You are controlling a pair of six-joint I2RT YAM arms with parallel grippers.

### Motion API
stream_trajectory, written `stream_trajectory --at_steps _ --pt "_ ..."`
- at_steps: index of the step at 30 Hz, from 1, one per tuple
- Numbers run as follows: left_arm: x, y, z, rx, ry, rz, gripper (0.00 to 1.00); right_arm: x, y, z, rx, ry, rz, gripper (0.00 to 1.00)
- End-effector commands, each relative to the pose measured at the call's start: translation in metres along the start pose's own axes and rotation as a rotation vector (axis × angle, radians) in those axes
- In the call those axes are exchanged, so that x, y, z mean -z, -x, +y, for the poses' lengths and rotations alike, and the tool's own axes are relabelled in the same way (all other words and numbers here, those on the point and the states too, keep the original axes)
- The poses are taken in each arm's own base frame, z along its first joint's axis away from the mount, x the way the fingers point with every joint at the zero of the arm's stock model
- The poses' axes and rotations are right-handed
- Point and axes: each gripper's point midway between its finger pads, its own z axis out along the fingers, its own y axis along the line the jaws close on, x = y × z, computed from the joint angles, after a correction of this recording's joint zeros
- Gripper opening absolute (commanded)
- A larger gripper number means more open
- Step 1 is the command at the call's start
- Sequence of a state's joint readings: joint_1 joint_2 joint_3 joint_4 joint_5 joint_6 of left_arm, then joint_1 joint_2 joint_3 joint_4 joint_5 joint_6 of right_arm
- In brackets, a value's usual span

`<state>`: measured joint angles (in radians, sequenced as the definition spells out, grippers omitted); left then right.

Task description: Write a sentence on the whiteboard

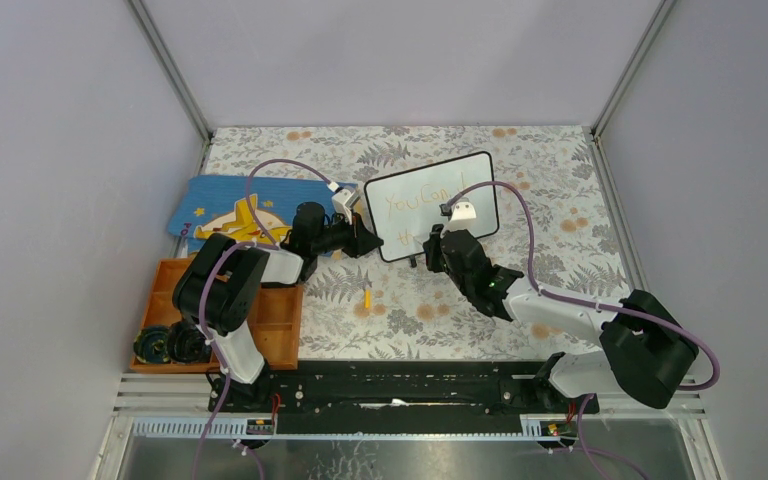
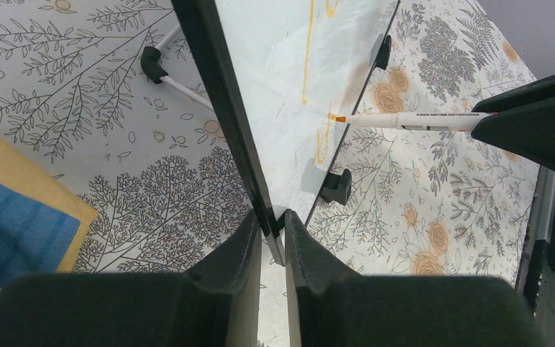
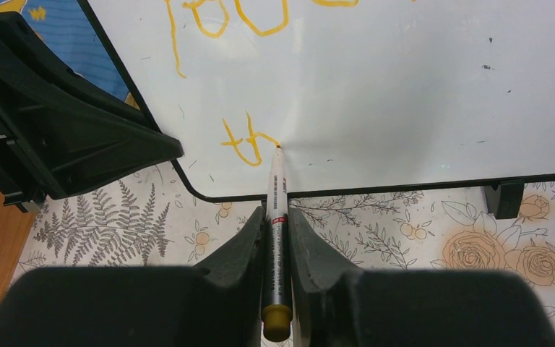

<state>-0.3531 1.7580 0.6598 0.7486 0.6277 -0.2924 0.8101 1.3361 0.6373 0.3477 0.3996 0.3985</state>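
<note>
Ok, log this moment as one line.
left gripper: shut on edge of small black-framed white whiteboard | right gripper: shut on white orange-tipped marker | marker tip: touching whiteboard | orange handwritten sentence: lower line begun

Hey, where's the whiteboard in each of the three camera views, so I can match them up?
Top external: whiteboard sits just above the picture's centre.
Left wrist: top centre, nearly edge-on, left gripper pinching its frame.
Right wrist: fills the upper picture, right gripper holding a marker against it.
Shared landmark: the orange writing on its face.
</note>
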Motion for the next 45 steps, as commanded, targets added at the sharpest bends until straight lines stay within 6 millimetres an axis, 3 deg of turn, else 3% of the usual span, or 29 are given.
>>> stream_trajectory --at_steps 1,13,22,32,45 --pt "-0.001 -0.005 0.004 -0.039 0.029 0.025 0.20 0.001 0.006 -0.007 -0.015 -0.020 -0.017 0.00" --pt "-0.001 -0.004 0.004 -0.041 0.029 0.023 0.20 0.007 0.008 -0.008 -0.013 -0.019 -0.019 0.00" --pt "-0.001 -0.004 0.003 -0.044 0.027 0.022 0.20 0.020 0.046 -0.005 -0.032 -0.012 -0.122 0.00" --pt "-0.001 -0.004 0.004 -0.046 0.030 0.023 0.20 0.011 0.064 0.000 -0.057 0.000 -0.146 0.00" --pt "-0.002 -0.006 0.005 -0.043 0.034 0.030 0.20 0.003 0.068 0.007 -0.053 0.016 -0.146 0.00"
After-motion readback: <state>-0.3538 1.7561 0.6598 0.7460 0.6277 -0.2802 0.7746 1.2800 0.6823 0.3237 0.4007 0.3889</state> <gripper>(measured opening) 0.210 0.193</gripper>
